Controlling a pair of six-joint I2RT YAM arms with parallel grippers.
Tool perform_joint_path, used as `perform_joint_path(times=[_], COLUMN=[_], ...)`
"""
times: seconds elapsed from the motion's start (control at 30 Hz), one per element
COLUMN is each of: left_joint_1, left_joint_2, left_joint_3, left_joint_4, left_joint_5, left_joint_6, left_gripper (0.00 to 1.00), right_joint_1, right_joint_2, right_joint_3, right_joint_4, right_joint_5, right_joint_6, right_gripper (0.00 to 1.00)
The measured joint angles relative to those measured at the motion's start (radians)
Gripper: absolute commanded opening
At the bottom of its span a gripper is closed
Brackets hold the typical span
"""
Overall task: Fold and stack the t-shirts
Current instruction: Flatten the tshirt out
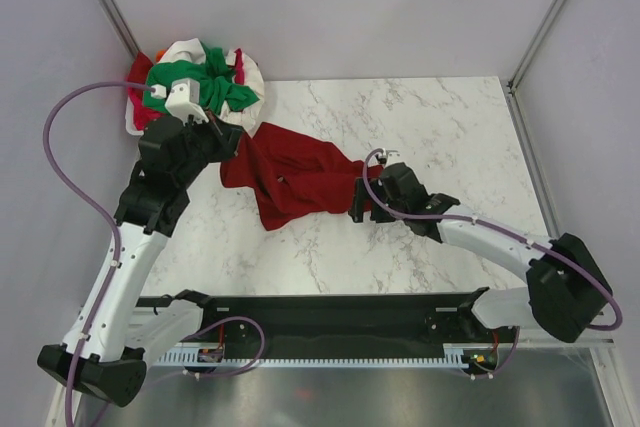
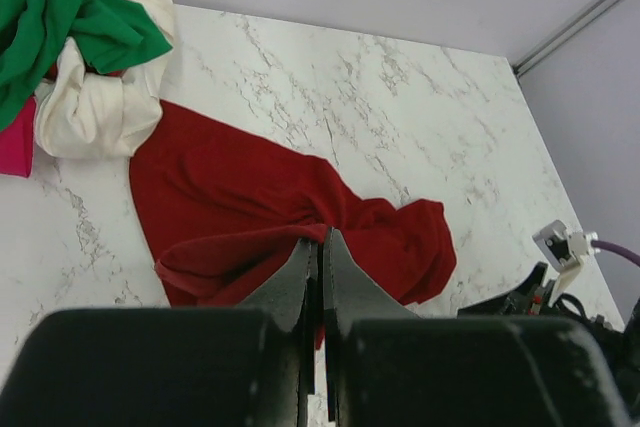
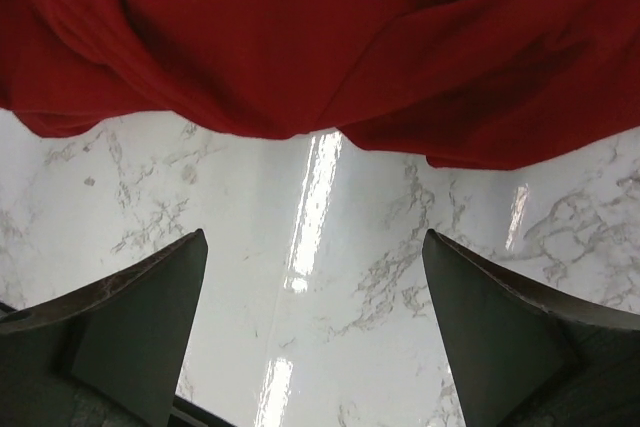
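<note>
The right wrist camera looks down between two dark fingers (image 3: pixel 140 337) of the right end effector (image 3: pixel 315 239), which stand wide apart over bare, glossy marble-patterned bench (image 3: pixel 330 367). Nothing sits between them. Just beyond their tips lies the rumpled hem of the dark red shirt (image 3: pixel 300 37), whose fine ribbed weave shows only in this view.

The left wrist view shows the left end effector (image 2: pixel 321 239) with its fingers pressed together to a thin slit. A raised, rolled fold of the dark red shirt runs up into the tips and a sliver of red shows in the slit, so it appears to pinch that edge. The overhead view shows the cloth hanging from the fingertips.

From above, the dark red shirt lies crumpled near the bench's middle, with one end effector at each end. Beyond its left end, in the far left corner, the other shirts are heaped: a green shirt (image 2: pixel 60 17) on top, a white shirt (image 2: pixel 90 112) bunched below and a pinkish-red shirt (image 2: pixel 15 142) mostly buried.
</note>
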Motion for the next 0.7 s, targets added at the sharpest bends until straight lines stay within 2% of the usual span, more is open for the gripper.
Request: perform_joint_path(times=[0.33,0.37,0.43,0.47,0.53,0.57,0.7], left_joint_1=[0.000,0.000,0.000,0.000,0.000,0.001,0.002], left_joint_2=[-0.033,-0.035,-0.039,-0.041,-0.043,-0.043,-0.043], left_joint_3=[-0.049,-0.051,-0.055,-0.058,-0.062,-0.064,-0.068], left_joint_4=[0.021,0.021,0.022,0.022,0.022,0.023,0.023], left_joint_5=[0.020,0.019,0.018,0.016,0.011,0.007,-0.002], left_joint_6=[0.043,0.045,0.047,0.049,0.052,0.054,0.058], left_gripper=[0.02,0.02,0.02,0.02,0.02,0.02,0.02], right_joint_1=[0.000,0.000,0.000,0.000,0.000,0.000,-0.005], right_joint_2=[0.319,0.345,0.380,0.391,0.413,0.420,0.443], right_joint_3=[0.107,0.116,0.134,0.142,0.149,0.151,0.151], right_joint_4=[0.081,0.087,0.097,0.108,0.132,0.143,0.184], right_joint_5=[0.076,0.087,0.117,0.122,0.141,0.150,0.164], right_joint_6=[-0.012,-0.014,-0.020,-0.022,-0.021,-0.019,-0.022], right_gripper=[0.94,0.86,0.77,0.67,0.58,0.45,0.10])
